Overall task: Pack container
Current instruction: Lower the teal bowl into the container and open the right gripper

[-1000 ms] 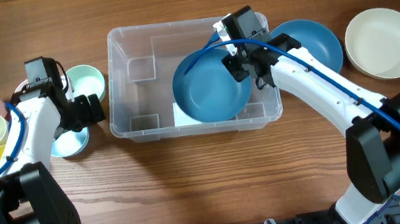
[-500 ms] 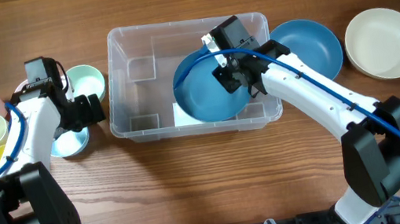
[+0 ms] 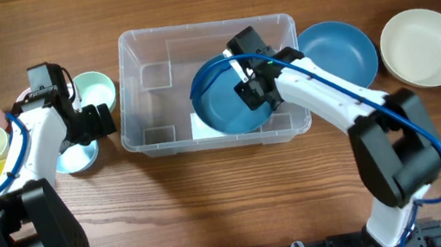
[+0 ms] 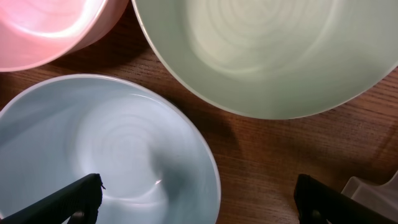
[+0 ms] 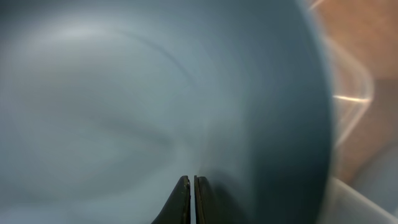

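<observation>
Clear container (image 3: 152,103) upper-middle of overhead frame, blue bowl (image 3: 222,106) in its right half. Probably light, stiff, slick plastic, so best grabbed by the rim. Right gripper (image 5: 188,186) pinched shut, empty, down in that bowl; left gripper (image 4: 199,202) spread wide over pale blue bowl (image 4: 93,149).

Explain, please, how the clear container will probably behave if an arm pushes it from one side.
The container looks thin-walled, so probably light; being wide and low, it should slide on the smooth wooden table rather than tip. Its walls may flex a little. The blue bowl inside could shift.
</observation>
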`<action>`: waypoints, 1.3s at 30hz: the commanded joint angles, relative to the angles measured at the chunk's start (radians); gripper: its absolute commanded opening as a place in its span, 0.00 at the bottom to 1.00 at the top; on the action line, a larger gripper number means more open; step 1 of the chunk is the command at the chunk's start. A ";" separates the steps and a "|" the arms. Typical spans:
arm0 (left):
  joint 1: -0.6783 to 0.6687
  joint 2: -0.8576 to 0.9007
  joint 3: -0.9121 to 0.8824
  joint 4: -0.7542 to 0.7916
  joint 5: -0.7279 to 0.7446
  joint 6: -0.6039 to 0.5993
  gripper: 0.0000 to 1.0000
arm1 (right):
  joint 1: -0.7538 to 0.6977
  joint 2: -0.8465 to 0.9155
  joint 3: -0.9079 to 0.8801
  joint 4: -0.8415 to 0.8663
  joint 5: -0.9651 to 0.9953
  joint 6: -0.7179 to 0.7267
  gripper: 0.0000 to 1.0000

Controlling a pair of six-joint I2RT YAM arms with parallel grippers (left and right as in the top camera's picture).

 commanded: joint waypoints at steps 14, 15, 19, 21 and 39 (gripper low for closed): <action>0.005 0.010 -0.008 0.000 0.012 0.013 1.00 | -0.002 0.017 0.014 0.032 0.220 0.051 0.04; 0.005 0.010 -0.008 0.000 0.012 0.013 1.00 | -0.002 0.017 0.014 0.034 0.229 0.052 0.04; 0.005 0.010 -0.008 0.000 0.012 0.013 1.00 | -0.003 0.017 0.014 0.040 0.268 0.052 0.04; 0.005 0.010 -0.008 0.000 0.012 0.013 1.00 | -0.005 0.017 0.014 0.040 0.274 0.051 0.04; 0.005 0.010 -0.008 0.000 0.012 0.013 1.00 | -0.010 0.012 0.031 0.040 0.326 0.071 0.04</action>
